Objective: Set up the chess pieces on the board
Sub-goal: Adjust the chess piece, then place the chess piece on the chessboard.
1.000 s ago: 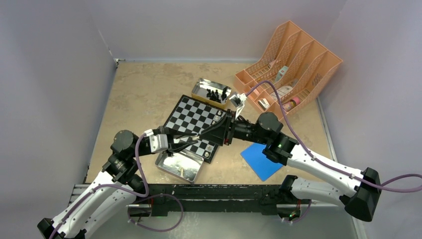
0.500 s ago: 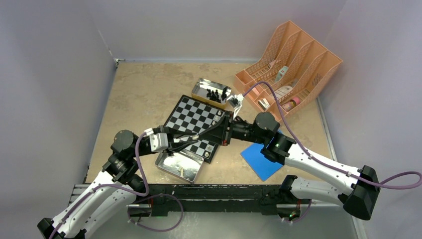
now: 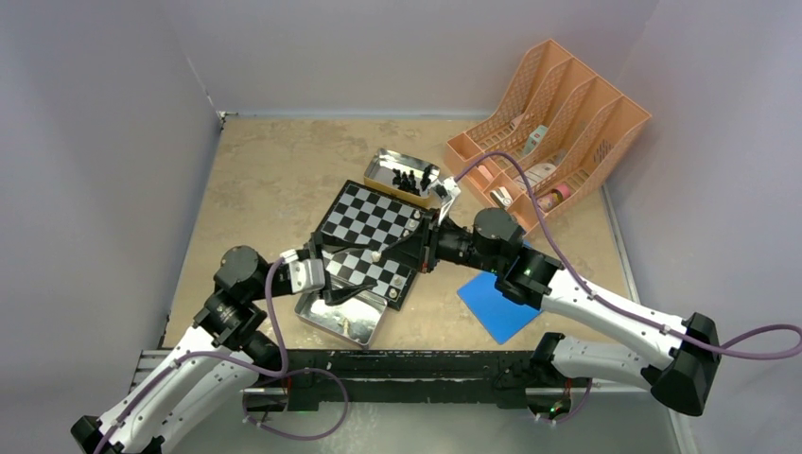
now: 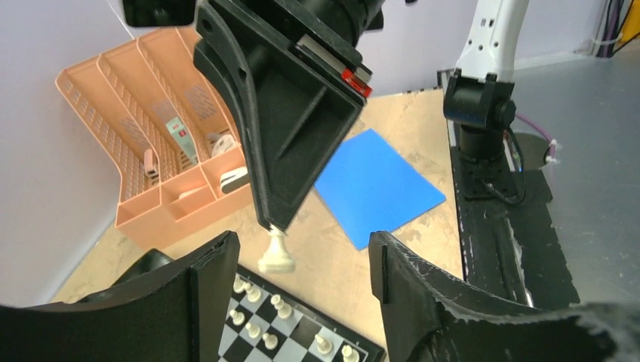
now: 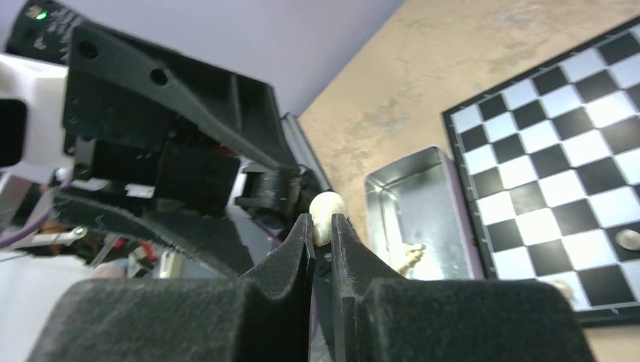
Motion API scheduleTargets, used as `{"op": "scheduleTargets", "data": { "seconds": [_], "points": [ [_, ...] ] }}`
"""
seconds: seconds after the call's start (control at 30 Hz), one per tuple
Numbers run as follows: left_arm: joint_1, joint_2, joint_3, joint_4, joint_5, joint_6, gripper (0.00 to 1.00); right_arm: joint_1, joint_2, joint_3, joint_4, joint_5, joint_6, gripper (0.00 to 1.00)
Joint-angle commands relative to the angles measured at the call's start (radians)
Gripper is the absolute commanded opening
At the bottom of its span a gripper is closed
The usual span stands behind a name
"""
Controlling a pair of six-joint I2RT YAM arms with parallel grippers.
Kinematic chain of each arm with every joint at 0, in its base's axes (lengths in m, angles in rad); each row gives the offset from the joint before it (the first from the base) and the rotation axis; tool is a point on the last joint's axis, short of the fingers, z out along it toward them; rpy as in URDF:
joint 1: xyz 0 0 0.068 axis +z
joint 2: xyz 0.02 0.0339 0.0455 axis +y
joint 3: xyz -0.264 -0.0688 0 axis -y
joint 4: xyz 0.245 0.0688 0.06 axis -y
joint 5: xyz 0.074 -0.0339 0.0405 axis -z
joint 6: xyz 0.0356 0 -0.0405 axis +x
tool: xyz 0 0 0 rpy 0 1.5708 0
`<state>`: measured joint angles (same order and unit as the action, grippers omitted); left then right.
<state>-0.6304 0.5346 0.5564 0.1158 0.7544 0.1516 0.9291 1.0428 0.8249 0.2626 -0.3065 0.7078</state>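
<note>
- The right gripper (image 5: 322, 225) was clamped on one cream-white piece (image 5: 327, 209) and held it in the air above the near edge of the board (image 3: 364, 227).
- The left gripper (image 4: 302, 245) had its fingers wide apart and held nothing, just beside that piece.
- Other white pieces (image 4: 254, 294) stood along the board's right side.
- The black pieces (image 3: 408, 179) were in the far tin (image 3: 383, 165), just beside the board.

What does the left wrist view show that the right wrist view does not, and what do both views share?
Only the left wrist view shows the blue sheet and the orange rack. Only the right wrist view shows the metal tin, with a white piece lying inside it. Both show the board and the cream piece pinched by the right gripper, its jaws closed on it.
</note>
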Motion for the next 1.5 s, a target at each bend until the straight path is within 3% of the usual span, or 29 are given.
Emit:
{"op": "scheduleTargets", "data": {
  "seconds": [0.0, 0.23, 0.37, 0.43, 0.8, 1.47],
  "points": [
    [0.001, -0.034, 0.0, -0.093, -0.038, 0.058, 0.65, -0.001, 0.017, 0.106, -0.171, 0.185, -0.121, 0.02],
    [0.001, -0.086, 0.007, -0.285, -0.2, 0.027, 0.7, -0.001, 0.139, 0.191, -0.356, 0.369, -0.223, 0.02],
    [0.001, -0.103, 0.022, -0.379, -0.295, 0.001, 0.86, -0.002, 0.235, 0.235, -0.421, 0.459, -0.258, 0.03],
    [0.001, -0.117, 0.021, -0.405, -0.326, 0.001, 0.88, -0.002, 0.283, 0.256, -0.441, 0.488, -0.271, 0.03],
    [0.001, -0.252, -0.011, -0.453, -0.373, 0.037, 0.9, -0.009, 0.5, 0.303, -0.47, 0.522, -0.274, 0.05],
    [0.001, -0.227, -0.004, -0.468, -0.394, 0.034, 0.9, -0.011, 0.67, 0.309, -0.517, 0.459, -0.271, 0.07]
  ]
}}
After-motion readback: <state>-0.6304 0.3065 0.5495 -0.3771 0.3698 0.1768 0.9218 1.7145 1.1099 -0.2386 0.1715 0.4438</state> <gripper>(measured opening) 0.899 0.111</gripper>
